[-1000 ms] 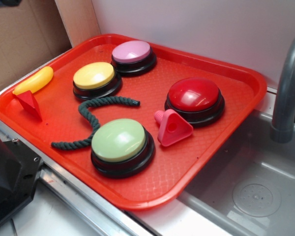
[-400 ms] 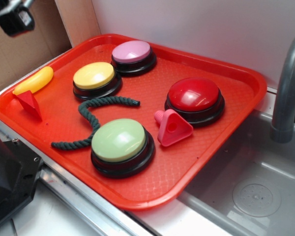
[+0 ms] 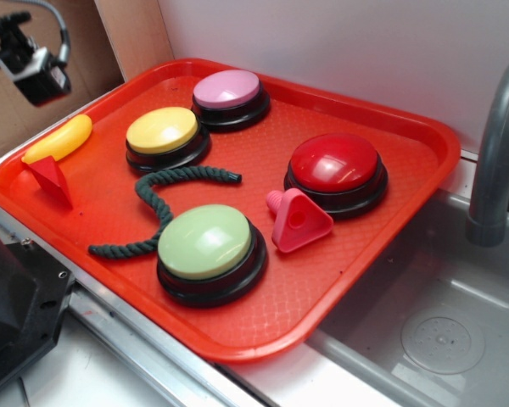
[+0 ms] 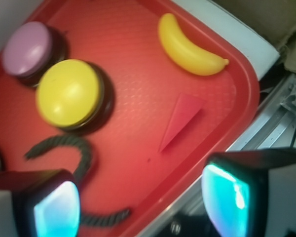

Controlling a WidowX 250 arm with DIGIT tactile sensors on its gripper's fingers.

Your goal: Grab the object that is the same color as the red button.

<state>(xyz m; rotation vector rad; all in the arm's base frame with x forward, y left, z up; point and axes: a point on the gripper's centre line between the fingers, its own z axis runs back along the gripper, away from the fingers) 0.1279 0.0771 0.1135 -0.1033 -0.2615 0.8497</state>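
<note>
The approach step is judged to be in hand. The gripper (image 4: pixel 140 197) is held spread apart and empty above the tray (image 4: pixel 244 84). The red wedge (image 4: pixel 180 121) is seen lying at about one o'clock from it, just below the banana (image 4: pixel 187 42). A descent over the wedge is called for next; the red button (image 3: pixel 335 163) is left untouched.

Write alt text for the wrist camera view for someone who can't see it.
An open claw hangs above a red tray, with a small red wedge ahead of it. Beyond lie a yellow banana, yellow button, pink button and dark rope.
</note>
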